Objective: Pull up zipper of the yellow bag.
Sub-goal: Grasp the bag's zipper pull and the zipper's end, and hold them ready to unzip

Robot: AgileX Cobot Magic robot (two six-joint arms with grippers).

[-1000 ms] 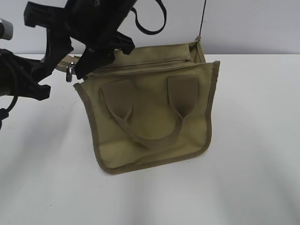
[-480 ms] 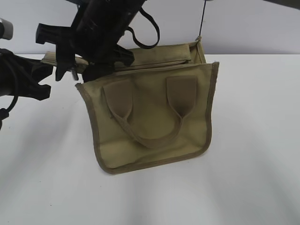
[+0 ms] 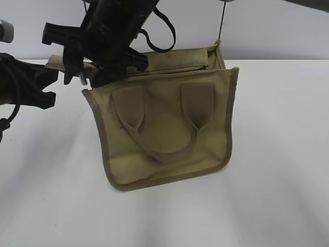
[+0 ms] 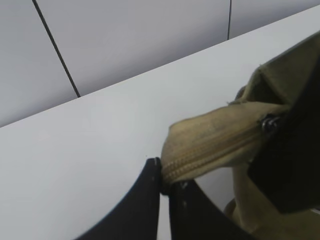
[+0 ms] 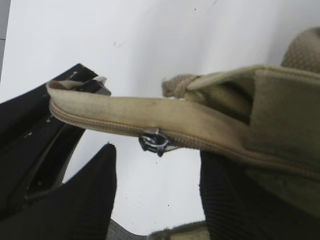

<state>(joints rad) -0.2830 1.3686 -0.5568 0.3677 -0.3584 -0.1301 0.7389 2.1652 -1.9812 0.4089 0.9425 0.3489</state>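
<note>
At the far left of the exterior view the left gripper [image 3: 45, 85] reaches in over the white table [image 3: 277, 154], and its own wrist camera shows the two black fingers [image 4: 150, 200] pressed together on the very end of the zipper [image 4: 215, 145] tape — the tan strip comes out of the pinch and runs back toward the bag. Just to the right of it, coming down from above, the right gripper [image 3: 82, 67] hangs over the bag's upper left corner. In its wrist view the black fingers [image 5: 85, 195] stand apart on either side of the stretched zipper [image 5: 150, 117], with the small silver pull tab [image 5: 155, 141] dangling below the tape in the gap between them; the fingers are spread and I cannot see them touching the tab. In the exterior view the tab [image 3: 80, 77] shows as a small glint at that same corner, right beside the dark gripper parts. Further right sits the yellow bag [image 3: 164, 139], lying on the table near the middle with its face toward the camera — one webbing loop handle [image 3: 163, 135] sewn to the front, darker olive binding round the edges, and the top flap folded back behind. A black strap [image 3: 162, 31] loops above the flap against the pale wall.
</note>
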